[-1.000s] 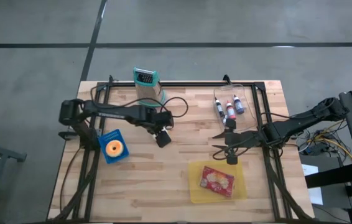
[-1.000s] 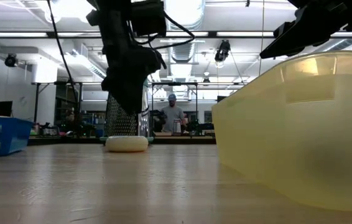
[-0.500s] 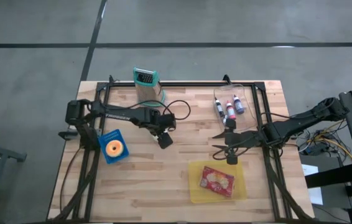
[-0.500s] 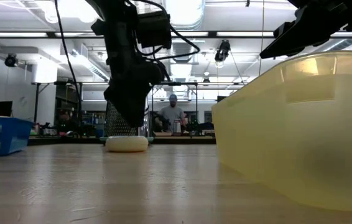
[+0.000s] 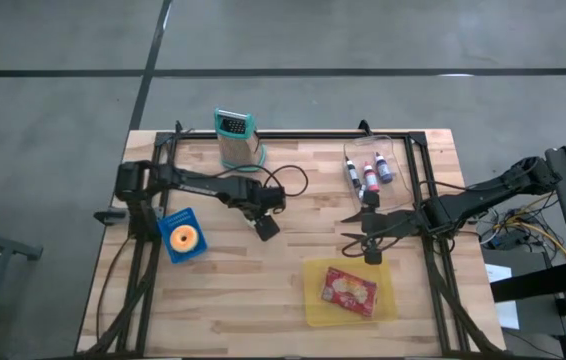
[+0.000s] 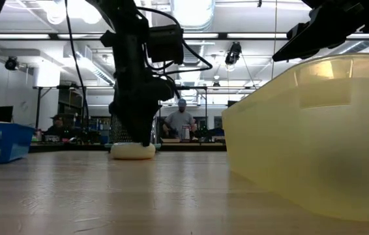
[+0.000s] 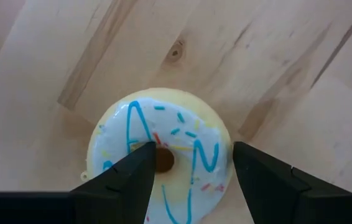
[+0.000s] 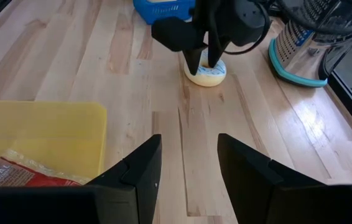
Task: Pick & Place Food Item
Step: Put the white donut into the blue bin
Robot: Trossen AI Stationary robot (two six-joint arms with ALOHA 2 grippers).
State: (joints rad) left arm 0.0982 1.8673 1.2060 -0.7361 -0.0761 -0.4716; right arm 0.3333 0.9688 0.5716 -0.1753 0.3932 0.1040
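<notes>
Hovering open, left pincer (image 7: 191, 171) straddles the donut (image 7: 161, 152).

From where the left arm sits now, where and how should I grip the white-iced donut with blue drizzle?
Grip one side of the ring of the white-iced donut with blue drizzle, coming straight down from above. It lies flat on the wooden table, hole upward, and the open left end effector already has one finger over the hole and the other just outside the rim.

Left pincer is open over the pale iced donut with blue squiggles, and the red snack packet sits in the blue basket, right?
Not quite: the red snack packet lies in the yellow tub, per the high view. Left pincer is open over the pale iced donut.
</notes>
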